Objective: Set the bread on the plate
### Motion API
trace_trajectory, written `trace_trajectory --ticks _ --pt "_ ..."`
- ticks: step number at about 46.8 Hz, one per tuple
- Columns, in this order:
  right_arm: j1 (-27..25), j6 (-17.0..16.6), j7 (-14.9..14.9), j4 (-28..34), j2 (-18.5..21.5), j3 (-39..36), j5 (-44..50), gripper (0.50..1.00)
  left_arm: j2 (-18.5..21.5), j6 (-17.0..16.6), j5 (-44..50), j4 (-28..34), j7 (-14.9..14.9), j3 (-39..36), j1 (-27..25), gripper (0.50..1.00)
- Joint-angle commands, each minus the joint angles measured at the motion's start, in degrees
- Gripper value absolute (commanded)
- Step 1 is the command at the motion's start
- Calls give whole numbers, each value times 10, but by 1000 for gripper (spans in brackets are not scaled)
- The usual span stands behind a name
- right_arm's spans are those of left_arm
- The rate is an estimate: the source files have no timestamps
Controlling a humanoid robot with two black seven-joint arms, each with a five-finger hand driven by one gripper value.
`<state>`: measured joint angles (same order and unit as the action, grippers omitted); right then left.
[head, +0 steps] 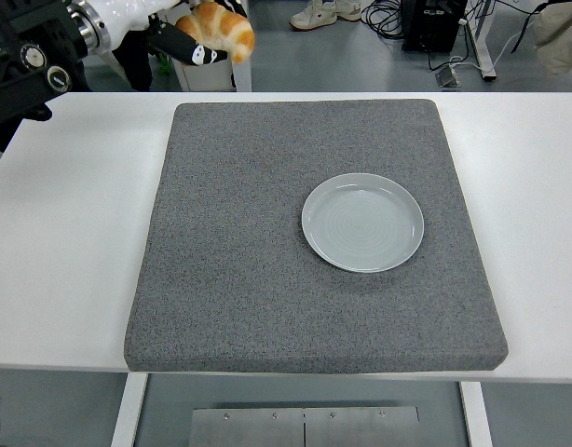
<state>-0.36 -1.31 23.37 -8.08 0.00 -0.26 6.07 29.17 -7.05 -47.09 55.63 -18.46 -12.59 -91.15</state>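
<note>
Holding bread in left hand, high above mat's far-left corner. We judge it light, soft, crushable: grip gently round middle. Plate empty.

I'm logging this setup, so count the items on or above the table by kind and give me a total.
Golden-brown croissant-shaped bread, held in the left hand: 1
Round pale grey plate: 1
Dark grey felt mat: 1
Total: 3
</note>
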Motion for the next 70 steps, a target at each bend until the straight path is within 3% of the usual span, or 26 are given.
trace_trajectory --ticks 1,10,20,29,35,55,70 --pt "1 0 0 -1 0 -1 0 1000 -28 0 0 0 0 -1 -4 500" --pt "1 0 0 -1 0 -1 0 1000 -103 -7 -3 -9 -1 -1 3 500" --pt "1 0 0 0 0 -1 0 1000 -218 -9 -4 -89 -10 -2 30 500" --pt "-1 0 0 0 0 -1 -1 1000 -274 -17 -6 -107 -11 -4 65 500" --pt "-1 0 0 0 0 0 0 1000 -292 -18 -11 -119 -11 -8 92 500" --pt "-4 0 0 1 0 0 0 1000 -292 -18 -11 -158 -15 -39 158 500" --pt "-3 0 0 2 0 0 0 1000 -292 -18 -11 -163 -15 -39 179 500"
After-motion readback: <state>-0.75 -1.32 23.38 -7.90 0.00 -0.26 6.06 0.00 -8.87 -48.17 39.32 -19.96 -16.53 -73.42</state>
